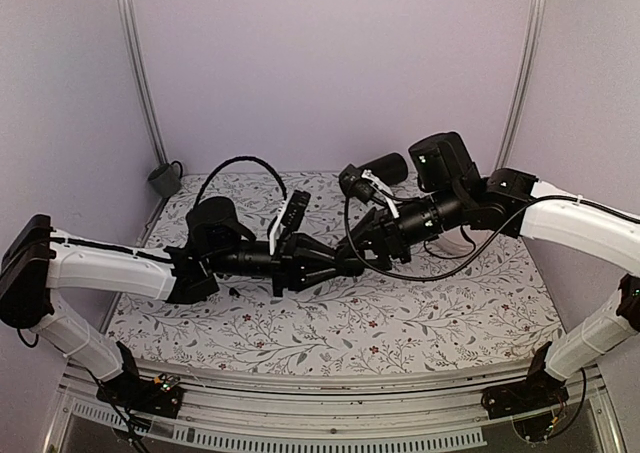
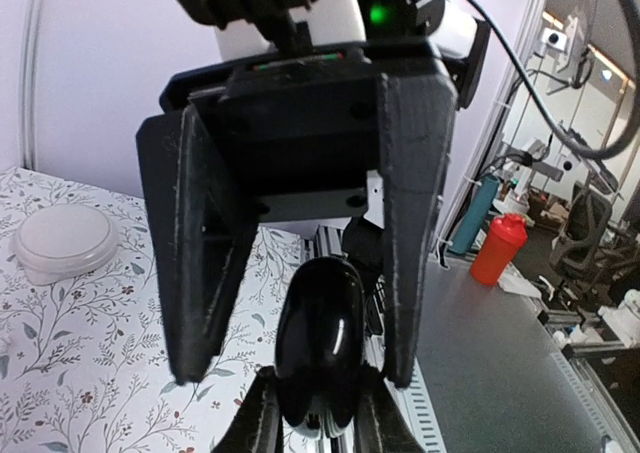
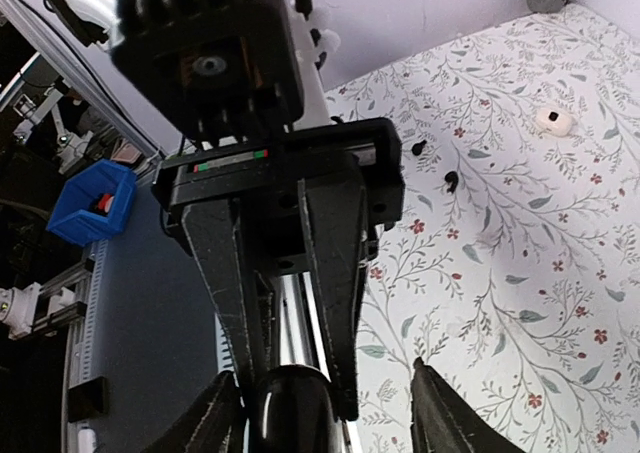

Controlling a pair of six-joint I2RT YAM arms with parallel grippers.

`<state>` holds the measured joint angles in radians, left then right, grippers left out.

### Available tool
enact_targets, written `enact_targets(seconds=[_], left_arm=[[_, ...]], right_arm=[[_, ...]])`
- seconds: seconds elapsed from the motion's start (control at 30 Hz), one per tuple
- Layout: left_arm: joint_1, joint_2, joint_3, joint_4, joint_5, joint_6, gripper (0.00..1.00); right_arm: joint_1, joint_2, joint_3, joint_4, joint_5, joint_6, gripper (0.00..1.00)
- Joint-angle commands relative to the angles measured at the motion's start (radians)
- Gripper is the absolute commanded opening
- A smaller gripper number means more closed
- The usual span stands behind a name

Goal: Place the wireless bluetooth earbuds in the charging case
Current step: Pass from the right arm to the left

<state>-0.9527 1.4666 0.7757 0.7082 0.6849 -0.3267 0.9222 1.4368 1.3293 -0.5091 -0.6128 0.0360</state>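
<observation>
The left gripper [image 2: 320, 373] pinches the shiny black charging case [image 2: 320, 323] in the air; the right gripper [image 3: 320, 373] is spread around it. The smooth case could slip and drop. The two earbuds [image 3: 451, 181] lie on the table [image 3: 520, 273].

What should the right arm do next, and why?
Probably pull the right gripper straight back. The left gripper is shut on the black case, while the right's jaws stand open on either side of it with gaps showing, so it holds nothing. Backing off would free it for the buds on the table.
</observation>
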Motion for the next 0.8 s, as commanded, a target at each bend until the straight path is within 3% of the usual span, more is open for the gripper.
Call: enact_targets(seconds=[0.0,0.13,0.33,0.77], left_arm=[[0.016,-0.006,-0.061,0.234,-0.072,-0.115,0.00],[0.020,-0.022,-0.099,0.344,-0.165,-0.180,0.00],[0.018,-0.046,-0.137,0.470,-0.277,-0.257,0.00],[0.015,-0.041,-0.128,0.474,-0.314,-0.280,0.00]], right_arm=[[-0.003,-0.064,-0.103,0.221,0.085,0.120,0.63],[-0.005,-0.145,-0.236,0.419,0.144,0.218,0.70],[-0.007,-0.215,-0.394,0.685,0.255,0.370,0.71],[-0.003,-0.164,-0.392,0.805,0.235,0.430,0.68]])
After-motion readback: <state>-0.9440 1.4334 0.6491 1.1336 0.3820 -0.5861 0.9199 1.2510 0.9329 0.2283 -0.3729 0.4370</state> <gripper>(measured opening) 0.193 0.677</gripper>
